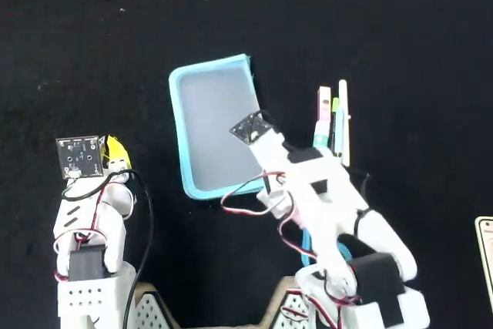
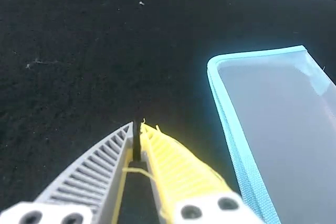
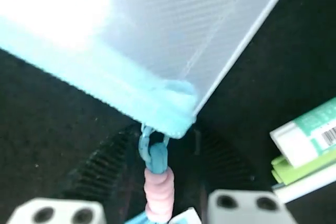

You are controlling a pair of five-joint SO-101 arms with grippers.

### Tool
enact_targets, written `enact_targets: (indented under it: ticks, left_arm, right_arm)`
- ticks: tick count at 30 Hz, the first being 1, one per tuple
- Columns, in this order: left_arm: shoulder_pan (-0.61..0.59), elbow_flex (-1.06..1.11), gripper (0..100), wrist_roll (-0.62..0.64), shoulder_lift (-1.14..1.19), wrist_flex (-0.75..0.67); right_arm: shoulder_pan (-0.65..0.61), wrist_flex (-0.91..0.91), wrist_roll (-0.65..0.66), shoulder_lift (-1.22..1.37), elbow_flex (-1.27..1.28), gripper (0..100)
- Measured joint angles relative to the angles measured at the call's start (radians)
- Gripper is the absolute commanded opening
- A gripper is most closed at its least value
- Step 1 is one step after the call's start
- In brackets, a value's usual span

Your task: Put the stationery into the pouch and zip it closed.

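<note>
Now: R end effector [image 3: 163, 140] open, straddling zip pull [image 3: 158, 187] at pouch [image 1: 219, 125] corner; L end effector [image 2: 137, 129] closed, empty, well apart. Stationery [image 1: 333, 125] on table [image 1: 115, 52] beside pouch. Risk: unpinned pouch may drag w/ pull.

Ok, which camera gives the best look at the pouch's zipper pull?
The right wrist view: the zipper pull, blue slider and pink tab, sits at the pouch corner, close up between the right hand's open fingers. The high view has the right arm lying over that corner; the left wrist view gives the pouch's other end.
</note>
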Motion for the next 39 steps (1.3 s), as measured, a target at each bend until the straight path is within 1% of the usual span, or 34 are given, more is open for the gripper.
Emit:
enact_targets:
  ticks: [1,2,4,6,8,13,15,18,23,25,28,35,37,39]
  left_arm:
    - [0.0,0.0,3,0.0,0.0,0.0]
    - [0.0,0.0,3,0.0,0.0,0.0]
    - [0.0,0.0,3,0.0,0.0,0.0]
    - [0.0,0.0,3,0.0,0.0,0.0]
    - [0.018,0.0,3,0.0,0.0,0.0]
    - [0.129,0.0,3,0.0,0.0,0.026]
    - [0.178,0.0,3,0.0,0.0,0.026]
    - [0.236,0.0,4,0.003,0.0,0.026]
    - [0.284,0.0,15,0.003,0.0,0.035]
    - [0.296,0.0,16,0.003,0.0,0.058]
    - [0.316,0.0,16,0.003,0.0,0.095]
    - [0.325,0.0,16,0.003,0.0,0.106]
    - [0.325,0.0,16,0.003,0.0,0.106]
    - [0.356,0.002,16,0.003,0.0,0.106]
  right_arm:
    - [0.002,0.0,0.0,0.003,-0.006,2.5]
    - [0.003,0.0,-0.002,0.005,-0.012,0.6]
    - [0.005,0.008,-0.002,0.006,-0.025,1.0]
    - [-0.003,0.057,0.011,-0.035,-0.028,1.0]
    - [0.0,0.109,0.026,-0.114,-0.031,1.0]
    - [-0.021,0.184,0.035,-0.413,-0.031,1.1]
    - [-0.052,0.193,0.037,-0.539,-0.031,1.1]
    - [-0.132,0.199,0.037,-0.704,-0.031,1.1]
    - [-0.293,0.199,0.037,-0.885,-0.031,1.1]
    - [-0.327,0.196,0.037,-0.918,-0.031,1.1]
    - [-0.341,0.133,0.037,-0.939,-0.031,1.1]
    - [-0.353,-0.117,0.035,-0.945,-0.031,1.1]
    - [-0.364,-0.184,-0.002,-0.945,-0.029,1.1]
    - [-0.387,-0.238,-0.051,-0.945,-0.02,1.1]
